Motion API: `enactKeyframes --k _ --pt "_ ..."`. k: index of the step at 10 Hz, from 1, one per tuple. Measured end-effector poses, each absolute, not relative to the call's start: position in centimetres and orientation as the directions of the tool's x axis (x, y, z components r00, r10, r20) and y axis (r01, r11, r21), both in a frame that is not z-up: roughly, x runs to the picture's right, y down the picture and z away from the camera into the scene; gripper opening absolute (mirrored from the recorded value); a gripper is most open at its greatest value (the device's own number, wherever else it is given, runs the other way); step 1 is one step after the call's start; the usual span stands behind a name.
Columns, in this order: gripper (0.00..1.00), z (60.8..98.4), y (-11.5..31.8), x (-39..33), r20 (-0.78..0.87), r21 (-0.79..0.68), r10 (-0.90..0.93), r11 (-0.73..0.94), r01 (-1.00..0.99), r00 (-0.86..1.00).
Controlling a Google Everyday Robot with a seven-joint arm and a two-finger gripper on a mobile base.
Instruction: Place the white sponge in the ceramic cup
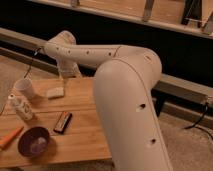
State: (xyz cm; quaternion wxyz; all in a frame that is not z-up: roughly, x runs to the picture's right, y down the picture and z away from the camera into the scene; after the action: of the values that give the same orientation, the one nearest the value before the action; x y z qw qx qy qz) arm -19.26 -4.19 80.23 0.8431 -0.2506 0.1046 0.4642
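The white sponge point(55, 92) lies flat on the wooden table point(85, 107) near its far edge. The ceramic cup point(25, 88) stands upright to the left of the sponge, a short gap away. My gripper point(65, 76) hangs from the white arm point(90, 52) at the table's far edge. It is just behind and to the right of the sponge, and well above it. Nothing shows in the gripper. The sponge rests on the table, apart from the cup.
A white capped bottle point(20, 107) stands in front of the cup. A black bar point(63, 122) lies mid-table. A purple bowl point(34, 141) and an orange stick-like object point(10, 137) sit at the front left. My arm's large white body point(130, 115) covers the table's right side.
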Motion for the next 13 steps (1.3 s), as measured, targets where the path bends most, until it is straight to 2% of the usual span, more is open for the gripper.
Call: enactKeyframes --k 4,13 --pt "0.65 81.4 -5.9 -21.7 -0.316 -0.439 0.618 0.577 -0.688 0.72" --pt "0.65 83.0 -6.7 -21.7 -0.288 -0.428 0.543 0.664 -0.613 0.789"
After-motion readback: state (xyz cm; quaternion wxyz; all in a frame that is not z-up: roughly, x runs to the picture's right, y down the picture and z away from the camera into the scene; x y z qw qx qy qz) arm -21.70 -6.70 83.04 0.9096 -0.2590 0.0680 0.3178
